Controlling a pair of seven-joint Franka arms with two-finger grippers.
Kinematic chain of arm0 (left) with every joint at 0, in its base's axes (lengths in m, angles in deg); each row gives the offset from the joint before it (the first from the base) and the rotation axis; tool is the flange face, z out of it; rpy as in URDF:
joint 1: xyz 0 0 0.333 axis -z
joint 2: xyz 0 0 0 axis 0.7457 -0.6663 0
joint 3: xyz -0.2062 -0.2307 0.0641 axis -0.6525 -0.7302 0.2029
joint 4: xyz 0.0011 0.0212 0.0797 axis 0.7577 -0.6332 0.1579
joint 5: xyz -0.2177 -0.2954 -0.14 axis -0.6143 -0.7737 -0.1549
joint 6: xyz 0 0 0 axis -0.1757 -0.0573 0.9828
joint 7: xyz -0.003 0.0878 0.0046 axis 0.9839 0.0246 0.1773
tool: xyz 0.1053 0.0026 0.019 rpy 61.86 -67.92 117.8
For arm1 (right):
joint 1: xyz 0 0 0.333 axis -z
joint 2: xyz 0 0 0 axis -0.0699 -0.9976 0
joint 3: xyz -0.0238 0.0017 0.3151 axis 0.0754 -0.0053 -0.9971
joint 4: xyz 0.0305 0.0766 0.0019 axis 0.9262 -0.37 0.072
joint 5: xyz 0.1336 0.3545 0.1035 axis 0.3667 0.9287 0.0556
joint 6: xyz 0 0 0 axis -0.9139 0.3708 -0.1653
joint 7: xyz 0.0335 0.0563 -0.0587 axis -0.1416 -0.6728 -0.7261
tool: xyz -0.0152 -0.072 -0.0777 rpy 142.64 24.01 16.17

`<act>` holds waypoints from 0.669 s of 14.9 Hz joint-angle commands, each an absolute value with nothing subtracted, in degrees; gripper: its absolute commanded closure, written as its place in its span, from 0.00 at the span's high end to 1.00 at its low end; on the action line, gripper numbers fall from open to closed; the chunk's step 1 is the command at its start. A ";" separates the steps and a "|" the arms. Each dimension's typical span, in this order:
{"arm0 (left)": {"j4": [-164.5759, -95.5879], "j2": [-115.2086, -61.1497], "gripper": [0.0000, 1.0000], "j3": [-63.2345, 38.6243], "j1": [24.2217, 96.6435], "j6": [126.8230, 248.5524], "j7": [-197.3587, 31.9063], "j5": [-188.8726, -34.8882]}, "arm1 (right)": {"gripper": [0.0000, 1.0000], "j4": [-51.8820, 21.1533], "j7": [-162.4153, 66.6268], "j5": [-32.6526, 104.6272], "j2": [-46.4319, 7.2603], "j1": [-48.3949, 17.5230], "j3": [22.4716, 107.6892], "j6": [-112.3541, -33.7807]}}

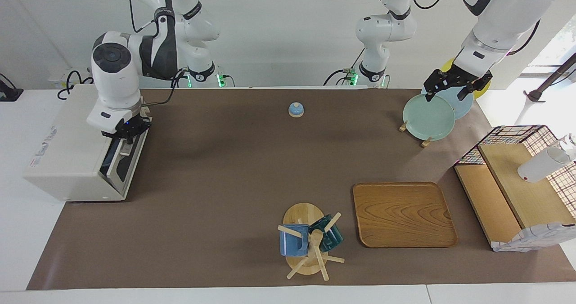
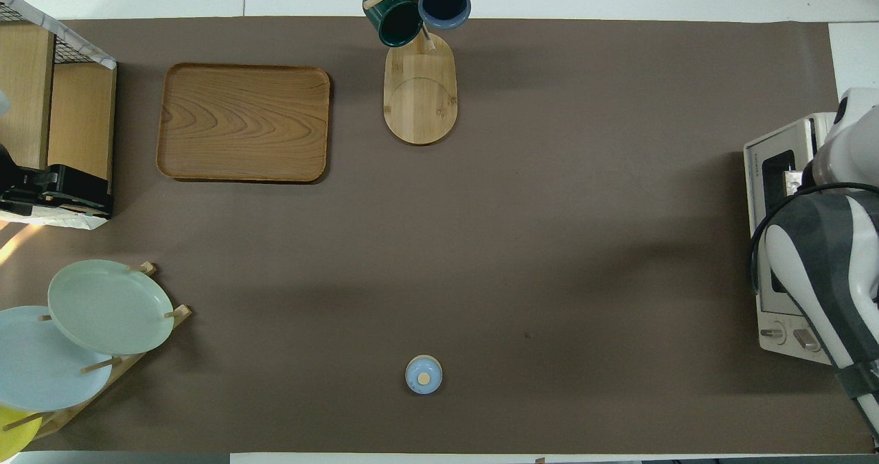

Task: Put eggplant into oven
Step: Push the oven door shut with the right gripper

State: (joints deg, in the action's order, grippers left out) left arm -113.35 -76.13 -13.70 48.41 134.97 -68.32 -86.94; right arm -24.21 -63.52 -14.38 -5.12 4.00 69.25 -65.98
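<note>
The cream-white oven [image 1: 67, 160] stands at the right arm's end of the table; it also shows in the overhead view [image 2: 772, 299]. Its dark glass door [image 1: 118, 163] looks shut or nearly shut. My right gripper [image 1: 127, 138] is down at the door's top edge, by the metal handle, and its fingers are hidden. My left gripper [image 1: 445, 95] hangs open and empty above the plate rack. No eggplant shows in either view.
A plate rack [image 1: 413, 125] holds a green plate [image 1: 427, 117] and a blue one. A wooden tray [image 1: 402, 214], a mug tree [image 1: 310, 241] with two mugs, a small blue bell [image 1: 296, 109] and a wooden shelf [image 1: 508, 200] with a wire basket are on the mat.
</note>
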 commanded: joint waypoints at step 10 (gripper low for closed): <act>-112.99 -76.36 1.00 -14.20 47.69 134.47 -68.07 -85.78 | 1.00 -8.63 -51.62 2.14 -4.78 1.97 67.71 -49.25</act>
